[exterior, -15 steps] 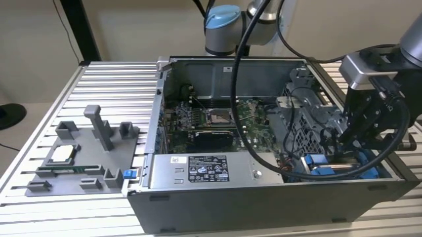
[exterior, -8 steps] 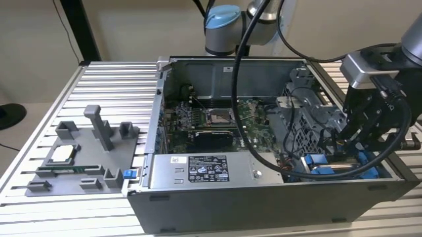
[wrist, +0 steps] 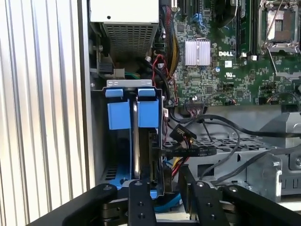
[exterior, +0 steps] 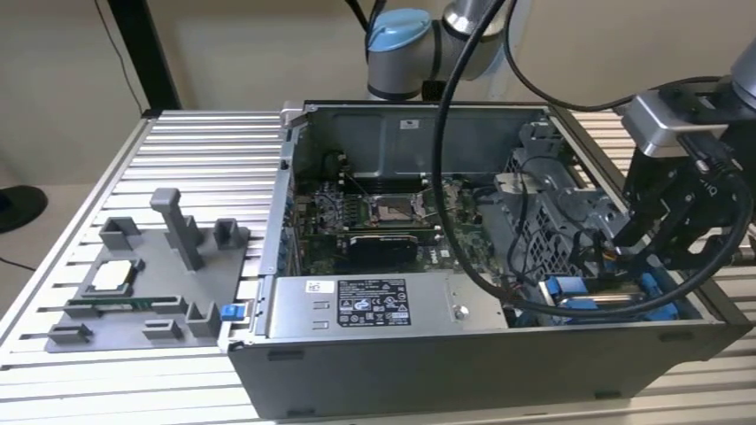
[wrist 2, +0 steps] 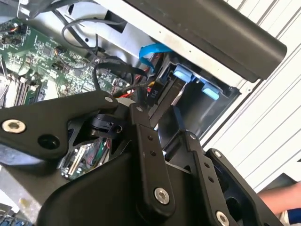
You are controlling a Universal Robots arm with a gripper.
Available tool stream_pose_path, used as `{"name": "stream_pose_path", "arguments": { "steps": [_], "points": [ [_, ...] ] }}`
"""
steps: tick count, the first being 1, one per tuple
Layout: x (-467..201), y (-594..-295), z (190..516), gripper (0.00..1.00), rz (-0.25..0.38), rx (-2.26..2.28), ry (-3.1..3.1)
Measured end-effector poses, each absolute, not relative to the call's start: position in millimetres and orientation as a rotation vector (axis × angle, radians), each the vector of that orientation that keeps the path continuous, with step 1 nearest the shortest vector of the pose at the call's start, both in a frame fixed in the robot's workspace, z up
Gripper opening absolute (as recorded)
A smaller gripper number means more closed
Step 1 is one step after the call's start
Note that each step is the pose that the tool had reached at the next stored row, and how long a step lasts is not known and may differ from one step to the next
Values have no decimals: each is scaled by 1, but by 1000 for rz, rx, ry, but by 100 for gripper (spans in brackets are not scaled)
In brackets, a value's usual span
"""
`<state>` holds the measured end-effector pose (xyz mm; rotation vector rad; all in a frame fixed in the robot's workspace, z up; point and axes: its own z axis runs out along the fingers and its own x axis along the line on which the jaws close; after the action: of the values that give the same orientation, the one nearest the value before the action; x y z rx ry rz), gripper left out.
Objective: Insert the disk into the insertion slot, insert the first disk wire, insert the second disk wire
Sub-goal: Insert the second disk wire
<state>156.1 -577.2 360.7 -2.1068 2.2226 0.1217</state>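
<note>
The disk (wrist: 135, 141) stands edge-on inside the insertion slot (wrist: 111, 173), between the slot's square blue tabs (wrist: 127, 113). In the exterior view the disk (exterior: 603, 302) lies in the blue slot (exterior: 565, 287) at the case's front corner, on the exterior view's right. My gripper (exterior: 644, 252) hangs just above it. The fingers (wrist: 140, 197) are apart, one over the disk's edge, the other by the wires. A black connector (wrist: 181, 134) on loose black, red and yellow wires lies beside the slot, near my gripper (wrist: 167, 181). In the second wrist view my gripper (wrist 2: 167, 117) points at the blue tabs (wrist 2: 183, 74).
The open computer case (exterior: 473, 354) holds a labelled grey power-supply box (exterior: 360, 305), the motherboard (exterior: 378, 212) and a grey metal drive cage (exterior: 555, 212) with cable loops. A grey fixture (exterior: 142, 283) with parts sits on the ribbed table at the exterior view's left.
</note>
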Motion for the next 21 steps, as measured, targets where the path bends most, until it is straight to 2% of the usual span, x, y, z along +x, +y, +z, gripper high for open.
{"name": "stream_pose_path", "arguments": {
  "steps": [12, 13, 21],
  "points": [
    [161, -576, 355, 100, 120, -2106, 2221],
    [161, -576, 355, 0, 120, -2106, 2221],
    [161, -576, 354, 0, 119, -2105, 2220]
  ]
}}
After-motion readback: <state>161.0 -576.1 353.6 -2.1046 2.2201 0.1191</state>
